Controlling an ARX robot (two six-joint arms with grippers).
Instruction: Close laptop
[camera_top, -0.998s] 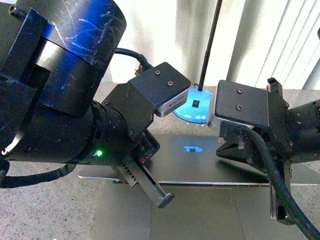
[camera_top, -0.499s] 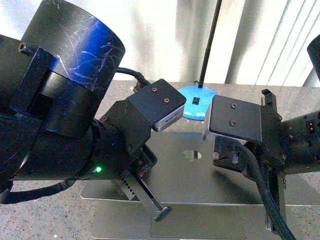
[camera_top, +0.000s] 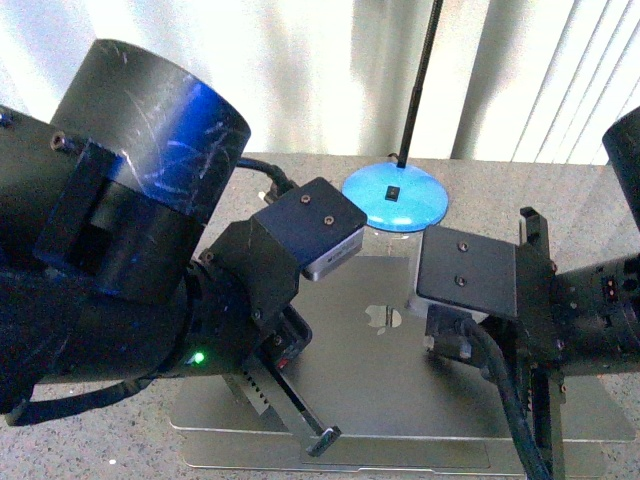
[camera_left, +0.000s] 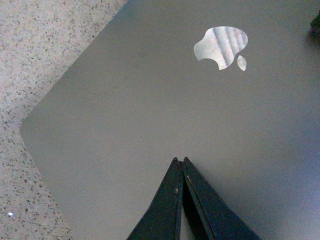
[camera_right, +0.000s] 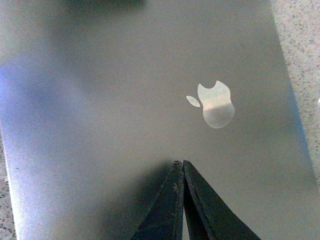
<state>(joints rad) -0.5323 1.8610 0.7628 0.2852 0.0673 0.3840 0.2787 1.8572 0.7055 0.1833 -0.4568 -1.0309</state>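
You are pointing your left fingers and right fingers, each pair pressed together, down at the laptop lid, which is lying almost flat right under them, mid-frame.

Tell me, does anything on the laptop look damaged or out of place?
Nothing stands out. The laptop lid is down, smooth, without dents or cracks in view; the left gripper and right gripper, both shut, point at it.
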